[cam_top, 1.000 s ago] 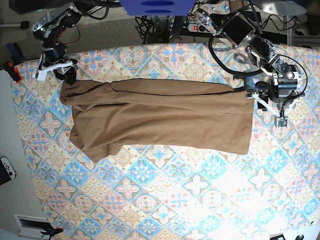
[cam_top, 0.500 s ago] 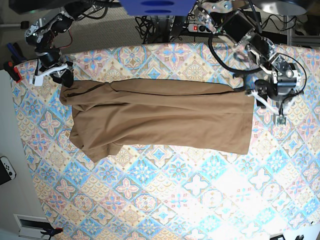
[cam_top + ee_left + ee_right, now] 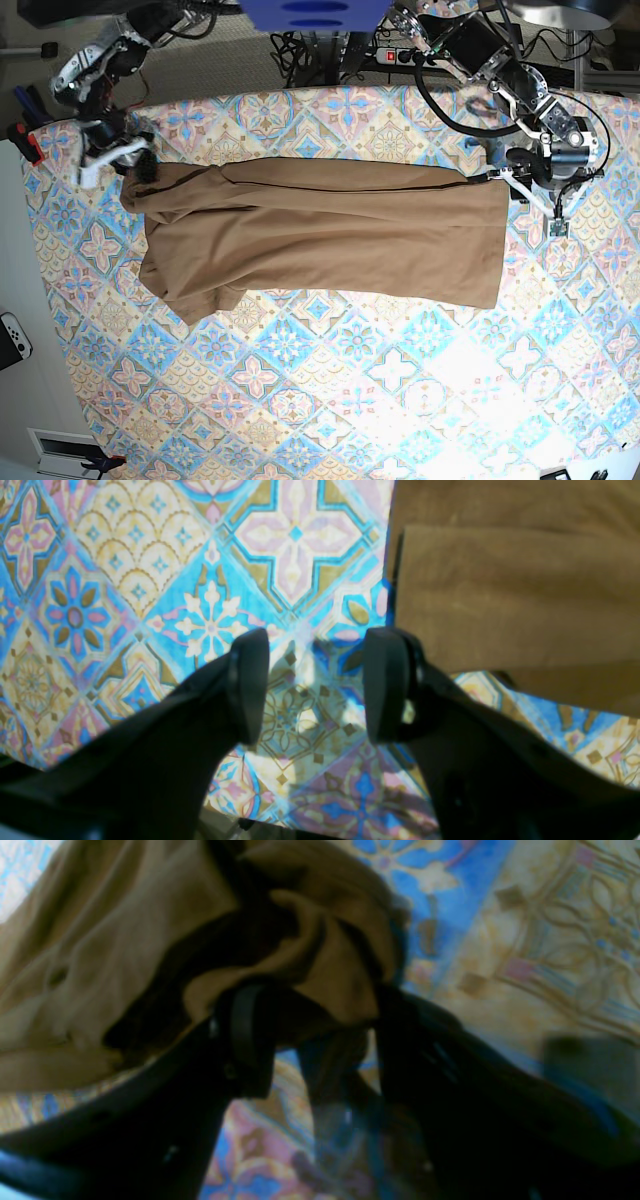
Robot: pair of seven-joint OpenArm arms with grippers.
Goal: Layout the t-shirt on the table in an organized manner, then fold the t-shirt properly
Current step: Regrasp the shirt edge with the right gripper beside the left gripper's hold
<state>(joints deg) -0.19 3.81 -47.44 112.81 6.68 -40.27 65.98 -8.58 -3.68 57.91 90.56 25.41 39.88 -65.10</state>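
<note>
T-shirt (image 3: 320, 232) spread across table (image 3: 330, 390)

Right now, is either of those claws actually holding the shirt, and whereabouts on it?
Left gripper: open, empty, beside the t-shirt. Right gripper: bunched cloth sits at its spread jaws; a grip cannot be told.

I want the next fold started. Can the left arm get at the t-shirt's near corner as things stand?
Probably yes: the left claw is open over bare table, with the t-shirt edge right beside it, nothing between.
</note>
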